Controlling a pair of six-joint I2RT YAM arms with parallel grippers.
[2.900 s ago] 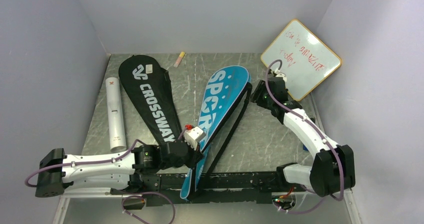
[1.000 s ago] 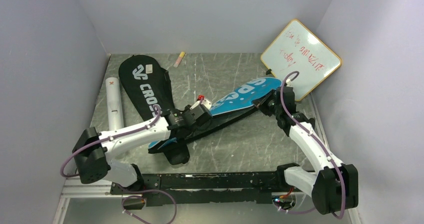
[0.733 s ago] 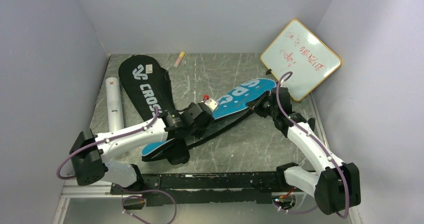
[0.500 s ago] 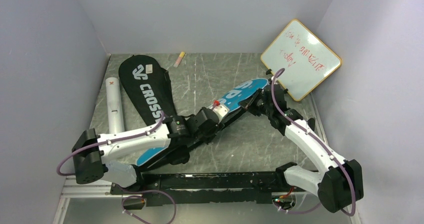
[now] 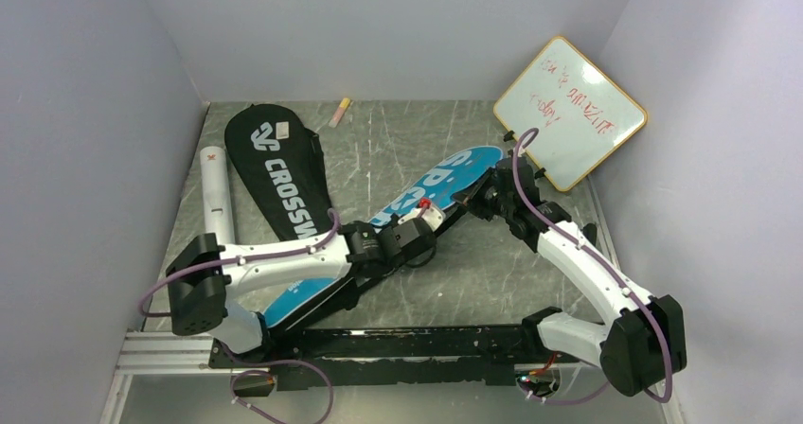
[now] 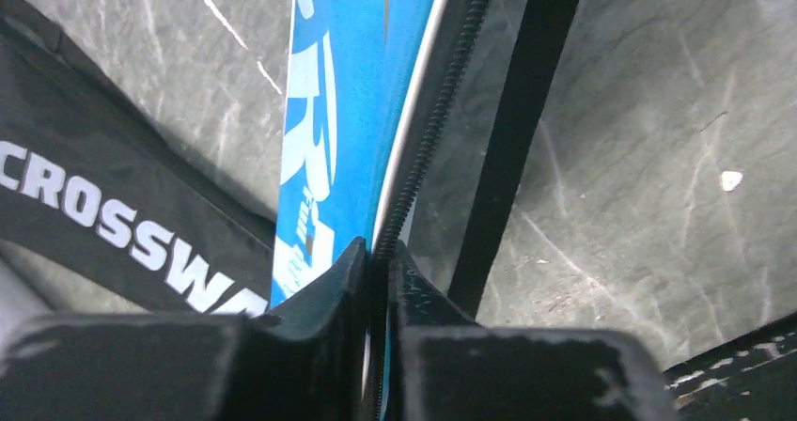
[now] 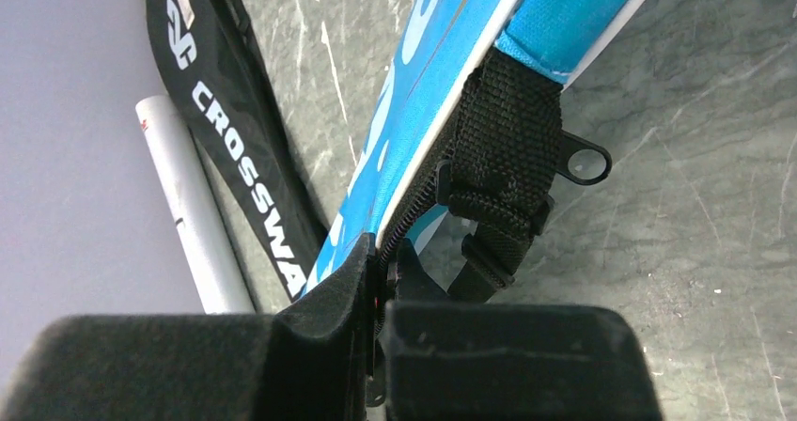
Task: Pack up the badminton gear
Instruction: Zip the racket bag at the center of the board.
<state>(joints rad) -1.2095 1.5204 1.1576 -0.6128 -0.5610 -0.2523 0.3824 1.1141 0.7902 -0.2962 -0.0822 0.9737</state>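
Blue "SPORT" cover (image 5: pixel 445 180) is swinging. A second ago it was lying flatter across mid-table; now it is running on a steeper diagonal, from just in front of the arm bases up toward the whiteboard (image 5: pixel 570 112). Its lower end is lying beside the black "CROSSWAY" cover (image 5: pixel 279 173).

Left gripper (image 5: pixel 423 218) is sitting farther up the cover's zip edge than before, nearer the right gripper (image 5: pixel 483 197). Judging by that, the pair are working along the seam to close it. Whether a racket is inside I cannot tell.

Left arm is reaching low and long across the table, forearm nearly flat. Its fingers (image 6: pixel 350 266) are pressing together on the zip edge. Right arm is arching over from its base, wrist dipping. Its fingers (image 7: pixel 362 257) are pinching the same edge beside the black strap (image 7: pixel 503 139).

White cardboard tube (image 5: pixel 218 202) is lying apart by the left wall.
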